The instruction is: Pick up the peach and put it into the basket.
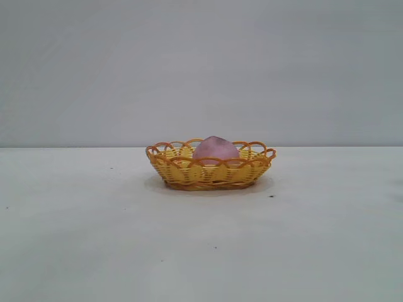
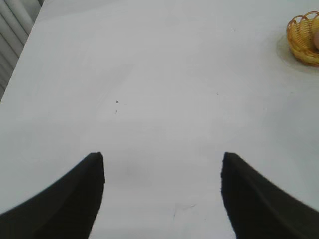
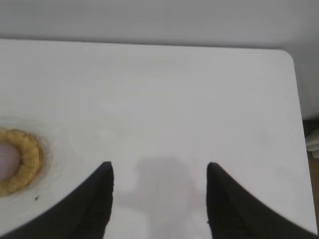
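The pale mauve-pink peach (image 1: 215,150) lies inside the orange-yellow woven basket (image 1: 189,171) at the middle of the white table. Neither arm shows in the exterior view. My left gripper (image 2: 162,162) is open and empty above bare table, with the basket (image 2: 300,39) far off at the edge of its view. My right gripper (image 3: 159,170) is open and empty above bare table; the basket (image 3: 31,160) with a strip of the peach (image 3: 7,160) shows at the edge of its view.
The white table (image 1: 94,239) spreads around the basket with a few small dark specks. A plain grey wall stands behind. The right wrist view shows the table's rounded far corner (image 3: 286,55).
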Motion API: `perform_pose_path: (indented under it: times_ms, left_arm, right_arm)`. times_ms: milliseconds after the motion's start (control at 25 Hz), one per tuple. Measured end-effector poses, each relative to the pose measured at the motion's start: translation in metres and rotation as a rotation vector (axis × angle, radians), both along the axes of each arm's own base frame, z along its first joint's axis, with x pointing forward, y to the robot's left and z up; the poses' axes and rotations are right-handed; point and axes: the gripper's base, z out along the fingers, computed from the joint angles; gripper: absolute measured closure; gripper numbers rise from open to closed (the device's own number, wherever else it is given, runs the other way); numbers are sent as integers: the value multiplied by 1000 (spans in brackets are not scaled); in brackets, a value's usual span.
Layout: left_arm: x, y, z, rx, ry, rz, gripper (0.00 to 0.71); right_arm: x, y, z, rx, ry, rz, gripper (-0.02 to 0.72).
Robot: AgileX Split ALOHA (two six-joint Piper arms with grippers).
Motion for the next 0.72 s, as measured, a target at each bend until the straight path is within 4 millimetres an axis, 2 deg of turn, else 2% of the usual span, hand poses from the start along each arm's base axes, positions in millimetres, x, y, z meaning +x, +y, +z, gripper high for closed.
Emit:
perform_pose_path:
  times_ms: [160, 280, 480, 600, 720]
  left_arm:
    - [0, 0, 0, 0, 0, 0, 268]
    - [0, 0, 0, 0, 0, 0, 268]
    - [0, 0, 0, 0, 0, 0, 268]
    - [0, 0, 0, 0, 0, 0, 268]
    - [0, 0, 0, 0, 0, 0, 268]
  right_arm:
    - [-71, -1, -6, 7, -27, -9, 349]
    - [-122, -2, -18, 14, -81, -16, 349]
    - [-204, -3, -55, 18, -200, -18, 349]
    - [-244, -4, -80, 24, -300, -21, 349]
    - [-270, -4, -107, 46, -368, -39, 349]
